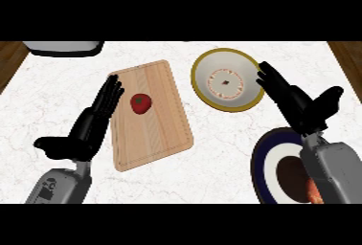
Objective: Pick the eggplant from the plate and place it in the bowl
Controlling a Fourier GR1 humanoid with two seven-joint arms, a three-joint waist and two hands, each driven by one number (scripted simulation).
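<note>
My right hand [300, 107]: spread, held over the surface between bowl [226, 80] and plate [267, 165]
My left hand [90, 125]: spread, beside cutting board [150, 115]

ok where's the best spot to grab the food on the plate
Hard to say: only an orange-red sliver shows on the plate, the rest hidden beneath the right forearm. Likely from straight above with the right hand, fingers across its middle, since it lies low in the plate.

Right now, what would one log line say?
left hand open beside wooden cutting board | right hand open by yellow-rimmed bowl | nothing held
</note>
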